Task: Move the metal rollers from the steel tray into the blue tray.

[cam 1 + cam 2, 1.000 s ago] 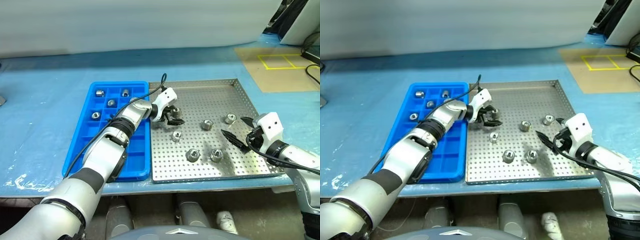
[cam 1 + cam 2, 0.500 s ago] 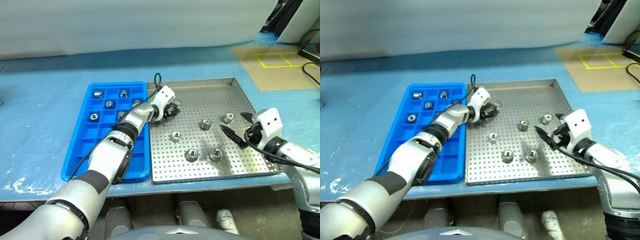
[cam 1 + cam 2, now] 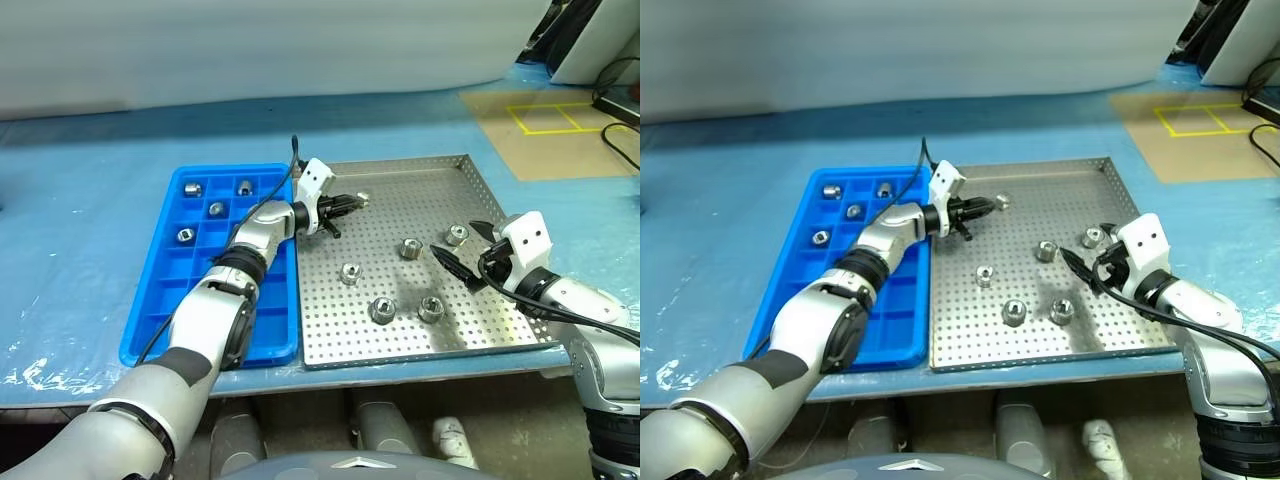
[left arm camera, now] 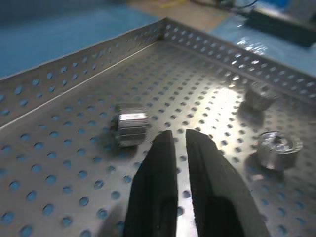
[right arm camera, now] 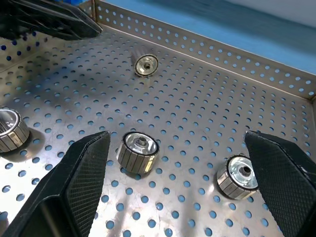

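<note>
The left gripper (image 4: 178,140), jaws nearly together and holding nothing, is hovering by a roller (image 4: 129,123) at its 11 o'clock, so it needs reopening and recentering, while the right gripper (image 5: 180,163) is gaping over 2 rollers.

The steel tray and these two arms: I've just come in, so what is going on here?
A two-armed robot is moving metal rollers from the steel tray to the blue tray. Six sit in the blue tray's compartments and six lie on the steel tray. The left tool, its fingers nearly together and empty, points at a roller lying just beyond its tips. The right tool, wide open, hovers over two rollers near the steel tray's right side.
</note>
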### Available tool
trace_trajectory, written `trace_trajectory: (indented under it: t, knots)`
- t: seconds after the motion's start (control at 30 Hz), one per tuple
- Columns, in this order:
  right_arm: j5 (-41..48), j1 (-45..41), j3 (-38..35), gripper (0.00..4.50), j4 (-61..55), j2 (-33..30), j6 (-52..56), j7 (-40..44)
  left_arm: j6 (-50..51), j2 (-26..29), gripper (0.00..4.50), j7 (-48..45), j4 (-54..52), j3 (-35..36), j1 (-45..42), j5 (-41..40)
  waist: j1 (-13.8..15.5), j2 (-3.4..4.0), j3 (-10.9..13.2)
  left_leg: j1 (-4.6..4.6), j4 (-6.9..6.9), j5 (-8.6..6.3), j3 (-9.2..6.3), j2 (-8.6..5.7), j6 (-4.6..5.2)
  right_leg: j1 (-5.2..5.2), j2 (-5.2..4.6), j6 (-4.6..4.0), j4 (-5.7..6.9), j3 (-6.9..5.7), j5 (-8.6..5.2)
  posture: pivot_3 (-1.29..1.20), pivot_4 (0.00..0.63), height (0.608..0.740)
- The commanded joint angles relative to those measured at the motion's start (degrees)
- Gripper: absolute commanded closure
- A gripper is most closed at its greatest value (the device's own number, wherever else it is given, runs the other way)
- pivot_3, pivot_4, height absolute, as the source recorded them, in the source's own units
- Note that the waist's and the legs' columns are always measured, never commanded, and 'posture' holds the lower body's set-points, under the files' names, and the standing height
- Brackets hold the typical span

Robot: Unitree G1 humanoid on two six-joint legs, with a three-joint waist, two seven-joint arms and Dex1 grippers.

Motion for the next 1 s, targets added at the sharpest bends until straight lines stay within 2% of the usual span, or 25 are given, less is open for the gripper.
trace_trajectory:
  t: [0.03, 0.2, 0.3, 0.47, 0.63, 0.8, 0.9, 1.0]
  knots:
    - [0.2, -0.7, -0.5, 0.0, -0.1, -0.9, -1.1, 0.5, 4.4, 2.5, 2.53, -7.5, -9.1, -2.4, 2.6, -1.2, 0.1, 0.01, 0.0, 0.0, 0.0, 0.0, 0.01, 0.01, 0.01, 0.0, 0.0, 0.0, 0.0, -0.01, 0.0, -0.48, 0.15, 0.74]
    - [0.0, -1.4, 0.0, 0.0, 1.2, -1.7, -1.4, 1.6, 11.4, 8.0, 0.87, -15.4, -21.2, -9.5, 7.6, 0.4, 0.1, 0.03, 0.0, 0.02, 0.0, -0.01, 0.04, 0.02, 0.0, 0.0, -0.01, -0.01, 0.02, 0.0, 0.0, -0.46, 0.15, 0.74]
    - [-0.1, -2.2, 0.4, 0.0, 1.8, -1.9, -1.4, 1.8, 12.9, 9.6, 0.87, -16.3, -25.8, -12.8, 9.8, 1.4, 0.2, 0.04, 0.0, 0.03, 0.01, -0.01, 0.06, 0.02, -0.01, 0.01, -0.02, -0.02, 0.04, 0.01, 0.01, -0.46, 0.15, 0.74]
    - [-0.4, -2.7, 1.0, 0.0, 2.0, -2.1, -1.4, 1.7, 16.8, 9.4, 0.87, -17.2, -32.1, -16.7, 12.3, 1.2, 0.2, 0.06, 0.0, 0.06, 0.01, -0.01, 0.08, 0.04, -0.01, 0.03, -0.02, -0.02, 0.07, 0.01, 0.01, -0.46, 0.15, 0.74]
    - [-1.1, -2.1, 1.0, 0.0, 1.7, -2.4, -1.5, 1.4, 12.1, 8.8, 0.87, -12.9, -29.3, -23.1, 13.2, 8.1, 0.1, 0.17, 0.0, 0.13, 0.01, -0.01, 0.09, 0.04, -0.02, 0.07, -0.01, -0.02, 0.07, 0.03, 0.01, -0.46, 0.15, 0.74]
    - [-0.9, -2.0, 0.6, 0.0, 1.3, -2.1, -1.5, 1.1, 6.3, 8.0, 0.87, -6.9, -23.5, -27.2, 11.9, 15.2, 0.2, 0.68, -0.4, 0.44, 0.05, -0.02, 0.09, -0.03, -0.03, 0.45, -0.08, 0.05, 0.02, 0.04, -0.03, -0.47, 0.15, 0.74]
    - [-1.0, -2.5, 0.8, 0.0, 1.8, -2.0, -1.7, 0.9, 4.6, 6.7, 1.44, -5.6, -21.8, -26.3, 11.1, 15.0, 0.0, 0.8, -0.4, 0.49, 0.12, -0.02, 0.09, -0.09, -0.03, 0.51, -0.09, 0.45, 0.02, 0.13, -0.27, -0.46, 0.15, 0.74]
    - [-1.1, -3.5, 1.3, 0.0, 2.6, -1.8, -2.0, 0.8, 4.4, 6.2, 2.45, -6.2, -21.7, -25.3, 11.2, 14.1, -0.3, 0.76, -0.4, 0.37, 0.11, -0.01, 0.09, -0.08, -0.04, 0.3, -0.07, 0.47, 0.03, 0.16, -0.28, -0.45, 0.15, 0.74]
